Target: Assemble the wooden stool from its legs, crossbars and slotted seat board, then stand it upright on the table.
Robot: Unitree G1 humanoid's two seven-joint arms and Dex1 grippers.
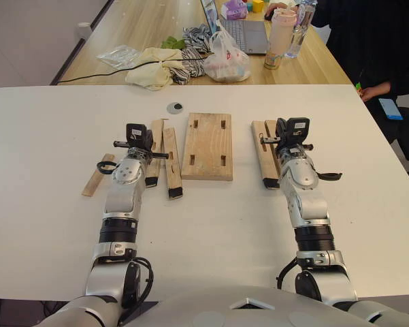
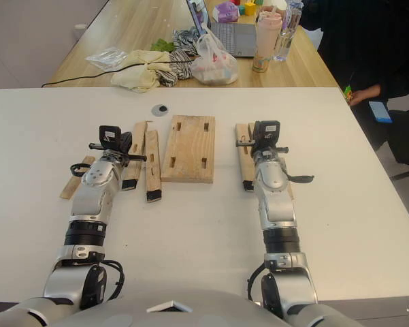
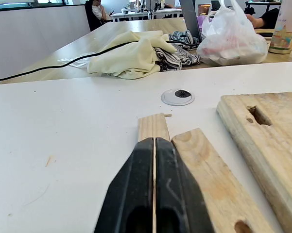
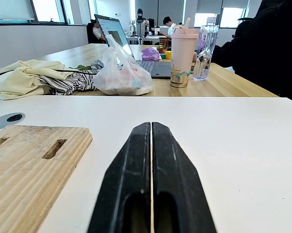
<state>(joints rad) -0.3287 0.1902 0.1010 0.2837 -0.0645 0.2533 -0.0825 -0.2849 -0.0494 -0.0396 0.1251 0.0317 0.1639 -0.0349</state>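
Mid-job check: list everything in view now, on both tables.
Slotted rectangular wooden seat board: one, pale, middle of the white table.
Long black-ended wooden legs: two, pale, left of the board.
Further black-ended wooden legs: apparently two, pale, right of the board, partly hidden.
Short wooden crossbar: one, pale, farthest left.
Round cable grommet: one, grey, behind the board.
Crumpled cloths: heap, yellow and striped, back wooden table.
Bulging plastic bag: one, whitish, beside the cloths.
Open laptop: one, grey, behind the bag.
Lidded tumbler: one, pink, by the laptop.
Plastic bottle: one, clear, beside the tumbler.
Left tool: one, black, shut, over the left legs.
Right tool: one, black, shut, over the right legs.
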